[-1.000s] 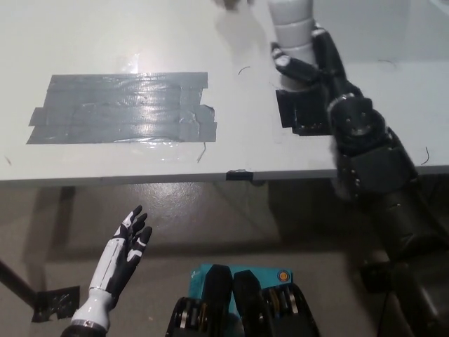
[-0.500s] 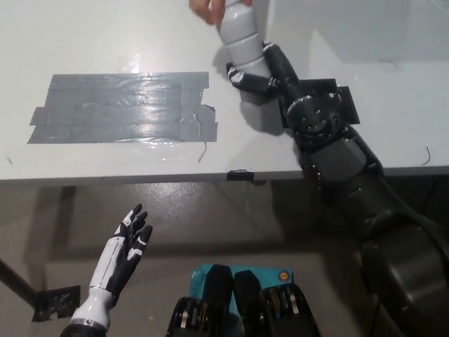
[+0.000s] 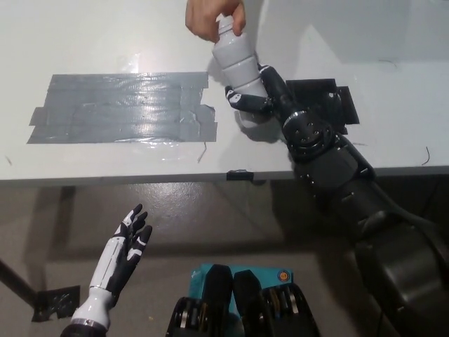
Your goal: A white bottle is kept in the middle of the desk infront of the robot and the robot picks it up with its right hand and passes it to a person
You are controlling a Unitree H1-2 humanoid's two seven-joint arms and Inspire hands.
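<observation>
Upper centre of the frame: black right hand [image 3: 254,95] wraps its fingers around the white bottle [image 3: 236,62], contents unseen, while a person's hand [image 3: 210,17], cut off by the top edge, grips its cap; white left hand [image 3: 126,253] rests lower left, fingers spread.

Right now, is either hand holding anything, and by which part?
The right hand holds the white bottle by its lower body. A person's hand grips its top. The left hand hangs open below the desk, holding nothing.

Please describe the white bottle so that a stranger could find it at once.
Look at the white desk, right of the grey tape patch. The white bottle is in the black right hand, while a person's hand grips its top. It alone is ribbed.
</observation>
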